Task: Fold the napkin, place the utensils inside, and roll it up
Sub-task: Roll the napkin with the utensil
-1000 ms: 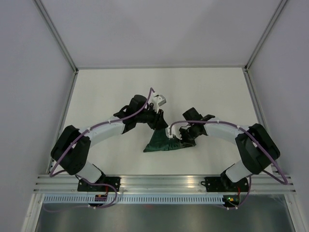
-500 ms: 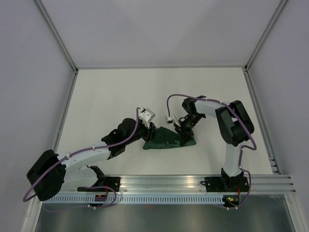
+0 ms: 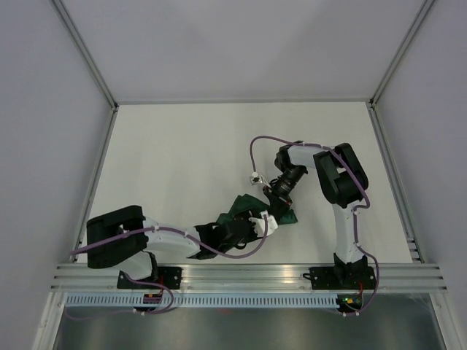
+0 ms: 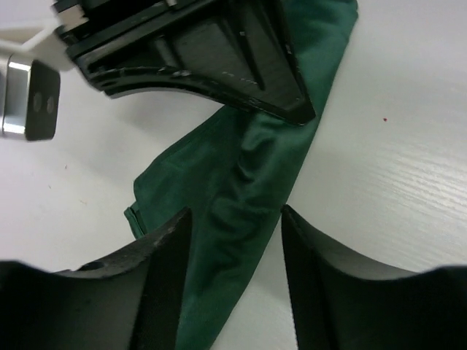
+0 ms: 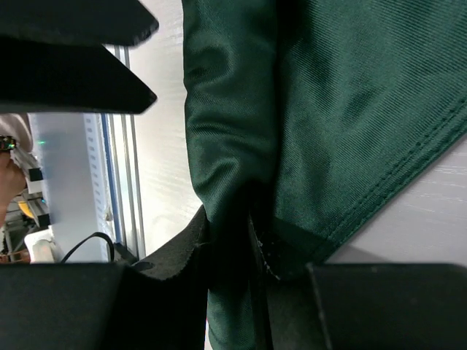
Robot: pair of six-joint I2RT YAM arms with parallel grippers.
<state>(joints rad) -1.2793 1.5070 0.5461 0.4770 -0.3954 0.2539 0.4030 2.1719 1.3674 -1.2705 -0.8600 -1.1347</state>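
The dark green napkin (image 3: 238, 207) lies bunched and folded at the middle front of the table. My right gripper (image 3: 272, 200) is shut on a thick fold of the napkin (image 5: 350, 109), pinched between its two fingers (image 5: 182, 255). My left gripper (image 3: 252, 218) is open and low over the table. Its fingers (image 4: 160, 248) stand on either side of a narrow strip of the napkin (image 4: 248, 168) without closing on it. The right gripper's black body (image 4: 211, 58) shows just beyond. The fork is not in view.
The white table (image 3: 182, 146) is boxed in by grey walls at the back and sides. An aluminium rail (image 3: 248, 275) with the arm bases runs along the front edge, and it also shows in the right wrist view (image 5: 117, 146). The left arm lies low along the front.
The left arm has swung from behind the napkin down to the front and now reaches it from the near left. The right gripper has stayed in place, still holding the cloth.
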